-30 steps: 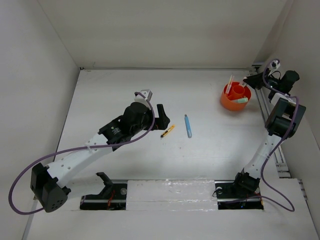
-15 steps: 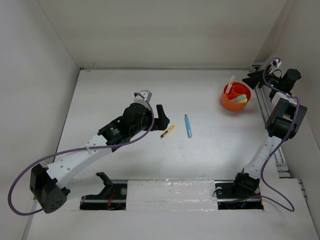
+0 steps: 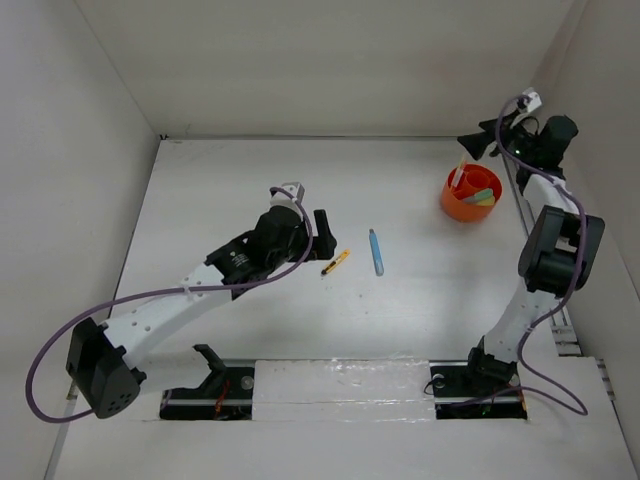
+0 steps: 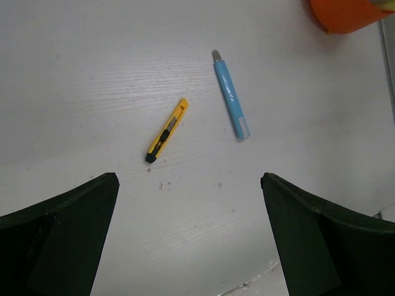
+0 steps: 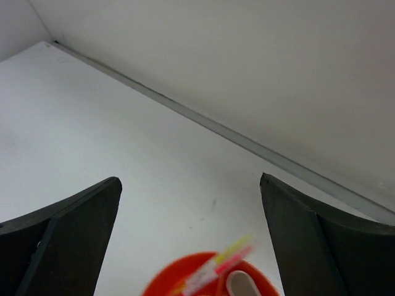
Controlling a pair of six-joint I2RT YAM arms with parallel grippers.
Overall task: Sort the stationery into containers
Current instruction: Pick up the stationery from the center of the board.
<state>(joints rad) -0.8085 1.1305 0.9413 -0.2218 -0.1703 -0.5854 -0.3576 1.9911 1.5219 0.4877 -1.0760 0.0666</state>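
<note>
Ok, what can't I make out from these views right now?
Cup contents: too small to count in the top view; blurred and cut by the bottom edge in the right wrist view.
Cup in the left wrist view: mostly cut off by the top edge.
Any marks on the blue pen and yellow-black stick: too small in both views.

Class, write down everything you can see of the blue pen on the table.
The blue pen is slim and pale blue, plastic by its look, with a grey tip at one end and a clear piece at the other. It lies flat on the white table, touching nothing; the yellow-black cutter lies apart, on its left.
</note>
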